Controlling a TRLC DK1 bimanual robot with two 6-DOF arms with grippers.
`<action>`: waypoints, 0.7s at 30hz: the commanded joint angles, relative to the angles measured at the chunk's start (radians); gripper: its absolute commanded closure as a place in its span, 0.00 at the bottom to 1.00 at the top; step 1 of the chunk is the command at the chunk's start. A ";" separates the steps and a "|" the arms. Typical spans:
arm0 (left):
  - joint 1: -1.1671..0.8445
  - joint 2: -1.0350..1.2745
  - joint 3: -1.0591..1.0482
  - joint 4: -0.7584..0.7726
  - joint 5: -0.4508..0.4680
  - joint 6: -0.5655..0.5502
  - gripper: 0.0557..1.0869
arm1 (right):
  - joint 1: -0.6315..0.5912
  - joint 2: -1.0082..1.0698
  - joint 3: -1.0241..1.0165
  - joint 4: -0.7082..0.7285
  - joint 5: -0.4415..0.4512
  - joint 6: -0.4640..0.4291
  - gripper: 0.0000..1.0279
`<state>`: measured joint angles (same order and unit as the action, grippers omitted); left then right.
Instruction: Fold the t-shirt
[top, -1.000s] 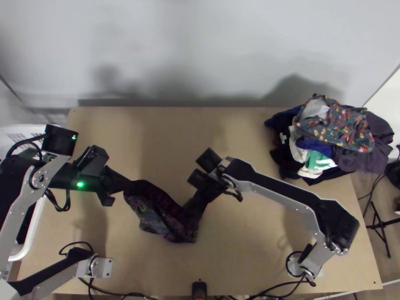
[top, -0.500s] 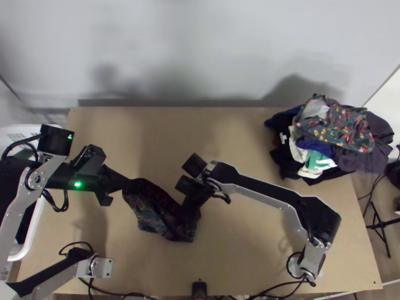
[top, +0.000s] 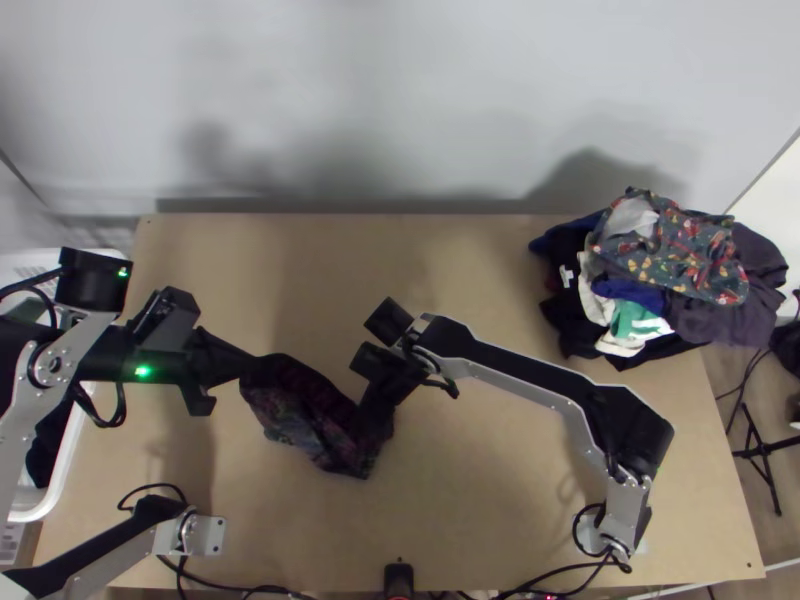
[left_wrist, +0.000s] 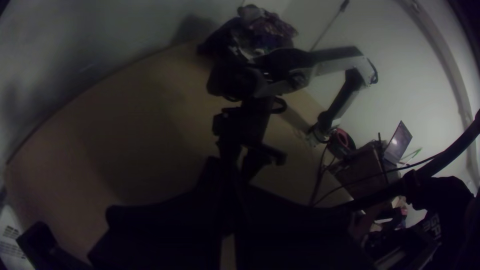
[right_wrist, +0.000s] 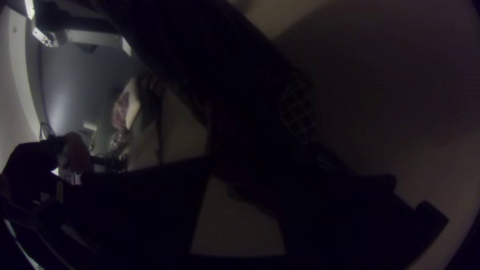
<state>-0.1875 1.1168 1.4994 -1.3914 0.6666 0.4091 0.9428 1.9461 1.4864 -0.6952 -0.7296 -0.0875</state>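
Note:
The dark patterned t-shirt (top: 305, 420) is bunched into a narrow hanging strip at the table's left middle. My left gripper (top: 246, 368) is shut on its upper left end; the left wrist view shows this gripper (left_wrist: 227, 192) with its fingers together. On the right part of the cloth, my right gripper (top: 378, 408) is shut, pointing down the picture. Dark cloth (right_wrist: 240, 95) passes across the right wrist view, between and beyond the fingertips of the right gripper (right_wrist: 217, 162). Some folds lie behind the black fingers.
A heap of mixed clothes (top: 660, 280) lies at the table's back right. A white basket (top: 62, 480) stands by the left edge. Bare wooden table (top: 480, 490) shows around the shirt. Cables run along the near edge, and a person's hand (right_wrist: 77, 152) appears beyond it.
The left gripper has risen a little and the right one has moved left with the t-shirt between them, mostly in the first half second. The shirt's lower corner has swung left and slightly up the picture.

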 joint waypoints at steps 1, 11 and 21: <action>0.002 -0.009 0.012 -0.017 0.005 0.000 0.96 | 0.024 0.005 0.000 0.054 -0.002 -0.023 0.87; 0.099 -0.023 -0.045 -0.023 0.005 0.080 0.96 | -0.041 -0.151 -0.008 -0.001 -0.002 -0.041 0.97; 0.122 -0.055 0.027 0.006 0.042 0.079 0.96 | -0.157 -0.516 0.110 -0.225 -0.001 -0.095 0.97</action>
<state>-0.0692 1.0832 1.4811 -1.4029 0.6853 0.4915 0.8471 1.6199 1.5185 -0.7982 -0.7319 -0.1562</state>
